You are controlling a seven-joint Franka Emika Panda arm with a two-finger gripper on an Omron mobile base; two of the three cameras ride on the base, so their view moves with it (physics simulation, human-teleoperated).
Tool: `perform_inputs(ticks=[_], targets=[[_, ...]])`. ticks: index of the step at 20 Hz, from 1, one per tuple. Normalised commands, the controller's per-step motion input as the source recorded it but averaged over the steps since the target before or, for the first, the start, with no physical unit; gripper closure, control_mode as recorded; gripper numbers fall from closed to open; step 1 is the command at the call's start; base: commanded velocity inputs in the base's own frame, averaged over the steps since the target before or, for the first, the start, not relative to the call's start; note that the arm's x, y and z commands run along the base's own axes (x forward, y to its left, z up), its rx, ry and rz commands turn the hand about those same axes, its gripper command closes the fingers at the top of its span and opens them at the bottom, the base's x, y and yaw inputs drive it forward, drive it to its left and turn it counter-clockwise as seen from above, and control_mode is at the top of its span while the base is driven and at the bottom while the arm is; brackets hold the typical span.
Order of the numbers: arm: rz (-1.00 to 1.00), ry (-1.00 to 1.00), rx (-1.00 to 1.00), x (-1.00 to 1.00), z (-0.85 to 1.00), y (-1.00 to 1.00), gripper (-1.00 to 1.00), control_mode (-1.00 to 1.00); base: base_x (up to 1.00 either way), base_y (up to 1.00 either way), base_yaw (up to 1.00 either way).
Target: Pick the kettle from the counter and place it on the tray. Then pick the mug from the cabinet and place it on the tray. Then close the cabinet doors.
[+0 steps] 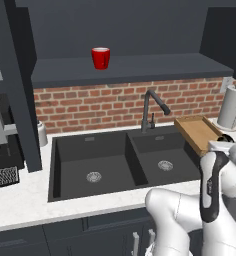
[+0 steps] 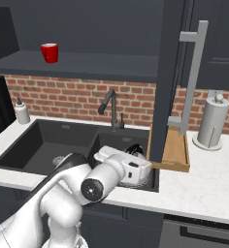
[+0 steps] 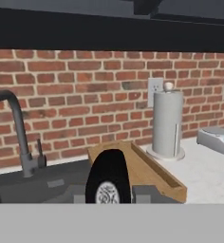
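My gripper (image 3: 109, 195) is shut on the dark arched handle of the kettle (image 3: 109, 171), which hangs just left of the near end of the wooden tray (image 3: 147, 171). From the right base, the gripper (image 2: 136, 157) holds the kettle (image 2: 135, 148) over the right sink basin, beside the tray (image 2: 174, 152). The hand (image 1: 221, 145) sits at the tray's (image 1: 196, 131) near corner. A red mug (image 1: 100, 57) stands upright on the open cabinet's shelf (image 1: 140, 67), also seen as the mug (image 2: 49, 52) at upper left. One cabinet door (image 2: 166, 72) stands open in front of the tray.
A black double sink (image 1: 110, 160) with a dark faucet (image 1: 151, 110) fills the white counter (image 2: 204, 179). A tall paper-towel roll (image 2: 213, 121) stands right of the tray. A soap bottle (image 2: 22, 112) is at the back left. A small scale (image 3: 218, 138) lies far right.
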Motion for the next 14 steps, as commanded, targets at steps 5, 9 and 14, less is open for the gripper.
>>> perform_inputs(ticks=[5,9,14], targets=[[0.0,0.0,0.0,0.87,0.09,0.06,1.0,-1.0,0.0,0.0,0.0],[0.0,0.05,0.0,0.86,0.15,0.0,1.0,-1.0,0.0,0.0,0.0],[0.0,0.13,0.0,0.76,0.05,-0.04,1.0,-1.0,0.0,0.0,0.0]])
